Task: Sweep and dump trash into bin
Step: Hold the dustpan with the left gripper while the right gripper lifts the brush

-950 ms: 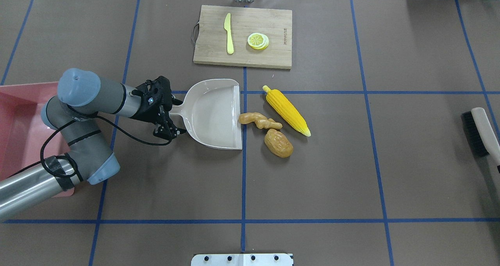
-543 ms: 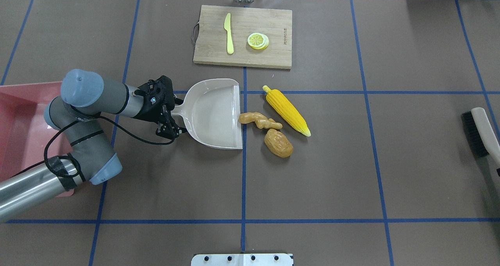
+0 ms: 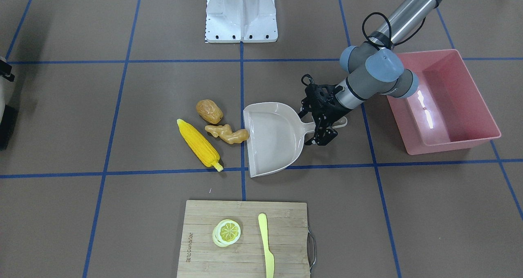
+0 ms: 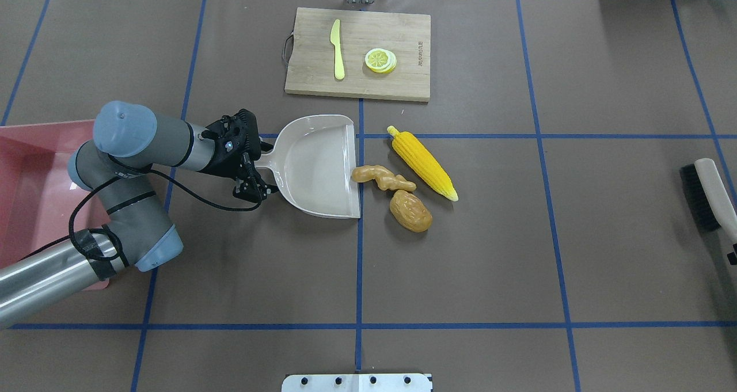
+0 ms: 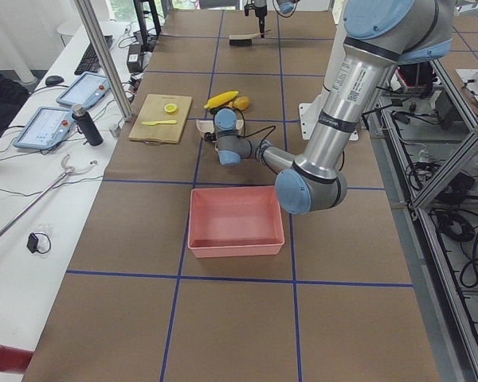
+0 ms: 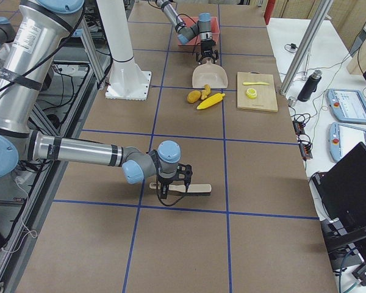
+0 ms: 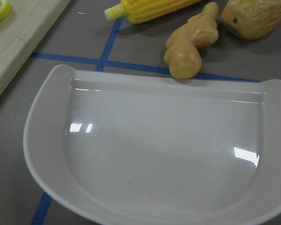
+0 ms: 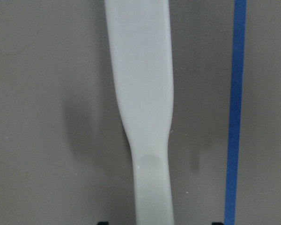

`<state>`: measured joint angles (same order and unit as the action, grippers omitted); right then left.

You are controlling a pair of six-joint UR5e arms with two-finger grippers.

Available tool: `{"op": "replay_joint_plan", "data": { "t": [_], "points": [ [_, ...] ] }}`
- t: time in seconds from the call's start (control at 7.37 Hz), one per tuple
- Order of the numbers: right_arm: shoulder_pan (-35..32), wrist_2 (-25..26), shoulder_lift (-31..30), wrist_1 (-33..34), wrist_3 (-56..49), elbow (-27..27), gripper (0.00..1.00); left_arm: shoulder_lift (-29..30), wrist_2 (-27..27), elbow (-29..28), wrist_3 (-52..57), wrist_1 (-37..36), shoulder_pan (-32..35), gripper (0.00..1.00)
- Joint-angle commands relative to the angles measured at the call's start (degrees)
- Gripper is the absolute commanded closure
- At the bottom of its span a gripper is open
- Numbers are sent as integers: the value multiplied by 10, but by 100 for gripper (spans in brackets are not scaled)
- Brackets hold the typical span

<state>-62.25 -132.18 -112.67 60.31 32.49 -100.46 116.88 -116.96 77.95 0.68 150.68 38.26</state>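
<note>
- Front-facing view: the left claw (image 3: 322, 125) is open at the handle of the beige dustpan (image 3: 273, 139), which lies flat on the desk (image 3: 122, 229) with its open lip turned away from the claw. The ginger root (image 3: 226, 134) touches that lip. The potato (image 3: 209, 111) and corn cob (image 3: 199, 144) lie just beyond it. The pink bin (image 3: 451, 144) stands behind the claw, on the side away from all three, and nothing shows inside it.
- Overhead view: from the pan, all three lie toward the robot's right. The corn's long axis runs diagonally, oblique to the lip. The brush (image 4: 705, 193) lies well apart at the frame's right edge and is partly cut off. The three foods therefore sit between brush and pan, and I judge that a sweep must run leftward into the lip.
- Exterior left view: the near arm hides most of the pan and its claw. The yellow corn cob and brown potato show plainly past it.
- Exterior right view: the right claw (image 6: 171, 188) sits over the brush's handle, so this arm is the nearer one to the brush. I cannot tell its grip from here.
- Left wrist view: the ginger's blunt end rests against the lip, right of the middle. The corn and potato are cut off at the top, and the claw itself is out of sight.
- Right wrist view: the pale handle runs up the centre. The two dark fingertips (image 8: 101, 222) at the bottom edge stand clear on either side, so the claw is apart and not gripping. The bristles are not shown.
</note>
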Motion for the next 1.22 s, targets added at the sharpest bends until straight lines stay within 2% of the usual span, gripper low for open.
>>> {"op": "replay_joint_plan", "data": {
  "t": [0.0,0.27,0.41,0.54,0.68,0.81,1.09],
  "points": [
    [4,-13,-3,0,-1,-2,100,1,4,1,-1,-2,0,2],
    [3,-32,-8,0,-1,-10,100,1,4,1,-1,-3,-1,2],
    [12,-35,-11,2,2,-37,100,1,4,1,-1,-3,-1,2],
    [41,-36,-14,28,13,-93,100,1,4,4,-13,-6,-2,2],
    [63,-32,-11,100,22,-161,100,1,4,13,-34,-17,-2,2],
    [96,-26,17,155,66,-215,100,1,4,13,-33,-24,-2,2],
    [169,-13,89,171,138,-219,100,1,4,13,-33,-34,-4,2]
  ]
}}
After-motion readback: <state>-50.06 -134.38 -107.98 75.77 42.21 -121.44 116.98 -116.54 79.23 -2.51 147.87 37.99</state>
